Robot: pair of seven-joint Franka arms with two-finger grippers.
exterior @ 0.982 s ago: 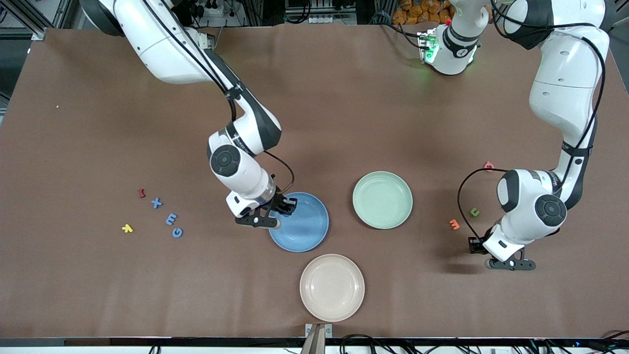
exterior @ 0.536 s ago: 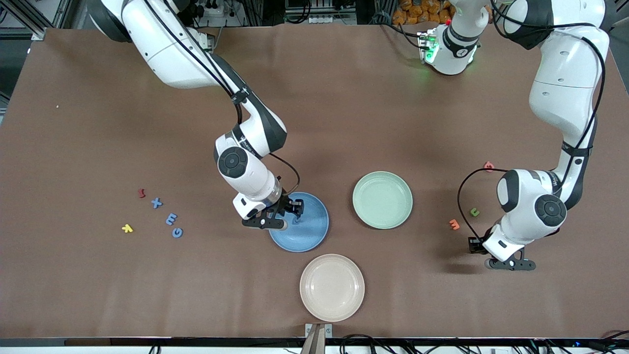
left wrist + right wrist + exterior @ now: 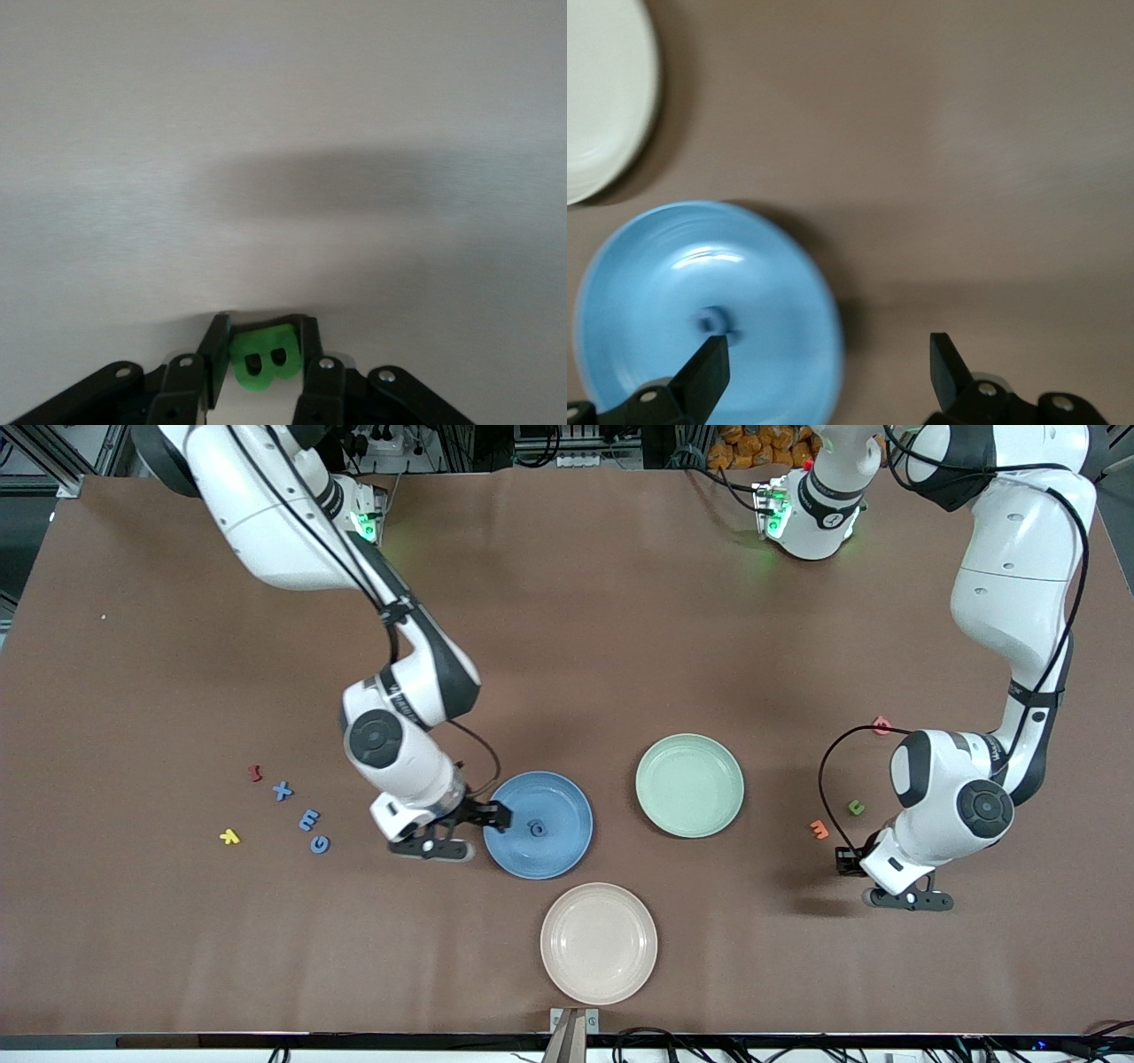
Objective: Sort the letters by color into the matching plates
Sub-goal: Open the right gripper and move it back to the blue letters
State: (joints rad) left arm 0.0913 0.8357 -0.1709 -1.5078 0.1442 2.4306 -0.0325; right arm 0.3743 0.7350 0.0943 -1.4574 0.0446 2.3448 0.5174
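Letters first: one blue letter [image 3: 537, 828] lies in the blue plate [image 3: 567, 854], near its middle. Three more blue ones sit in a loose cluster toward the right arm's end of the table: an X [image 3: 283, 790], an E [image 3: 309, 820] and a G [image 3: 320, 844], w/ a red letter [image 3: 255, 773] and a yellow letter [image 3: 229, 836] beside them. A small green letter [image 3: 856, 807] and an orange letter [image 3: 819, 830] lie toward the left arm's end, a pink-red one [image 3: 881, 725] farther from the front cam.

Green plate [image 3: 689, 785] sits beside the blue plate, toward the left arm's end; nothing in it. Cream plate [image 3: 599, 942] is nearer the front cam than both.

Right gripper [image 3: 478, 825] is at the blue plate's rim on the right arm's side. Right wrist view shows what front view can't: fingers [image 3: 709, 372] spread wide apart w/ nothing between them, and the blue letter [image 3: 709, 323] in the plate [image 3: 780, 266] just past one fingertip.

Left gripper [image 3: 852, 868] is low over bare table, nearer the front cam than the orange and green letters. Front view hides its fingers under the wrist; left wrist view shows them clamped on a bright green B [image 3: 263, 361], one finger [image 3: 215, 350] on each side, over plain table [image 3: 283, 133].
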